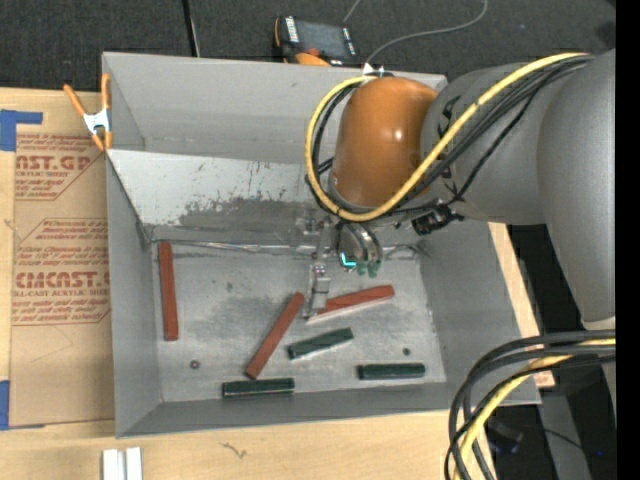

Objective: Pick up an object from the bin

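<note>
Red stick [354, 300], lying flat, left end just beside tool [320, 293]

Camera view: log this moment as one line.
gripper low over middle of bin | nearest: red stick beside it, slanted red stick close by | grasp: none visible

Light wood counter [330, 448] along the near edge. Far side: dark floor [80, 13] with a black cable [188, 13], a looping thin white wire [484, 8] and an orange-black device [315, 38] at far centre.
</note>
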Motion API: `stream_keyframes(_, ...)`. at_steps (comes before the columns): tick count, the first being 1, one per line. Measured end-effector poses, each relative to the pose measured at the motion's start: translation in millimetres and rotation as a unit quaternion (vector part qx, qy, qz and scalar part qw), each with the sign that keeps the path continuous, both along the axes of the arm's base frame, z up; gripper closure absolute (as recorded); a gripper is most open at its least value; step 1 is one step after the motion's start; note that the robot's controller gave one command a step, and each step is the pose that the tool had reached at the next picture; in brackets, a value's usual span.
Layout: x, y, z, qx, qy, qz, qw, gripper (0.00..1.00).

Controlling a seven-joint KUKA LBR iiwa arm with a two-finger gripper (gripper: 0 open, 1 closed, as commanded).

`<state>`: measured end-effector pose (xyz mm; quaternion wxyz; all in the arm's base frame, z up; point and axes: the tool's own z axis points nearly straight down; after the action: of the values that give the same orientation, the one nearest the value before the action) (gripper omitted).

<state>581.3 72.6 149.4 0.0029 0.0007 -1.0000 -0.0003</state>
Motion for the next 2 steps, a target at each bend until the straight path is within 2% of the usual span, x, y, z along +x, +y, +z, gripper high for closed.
stream_keyframes(1, -29.4, -43.3, -82.1, 0.0, -0.0007, 0.069, 0.9976, 0.0)
stream_keyframes(2, -27.4, -42.2, -76.6, 0.0, -0.0007, 0.07, 0.9976, 1.0)
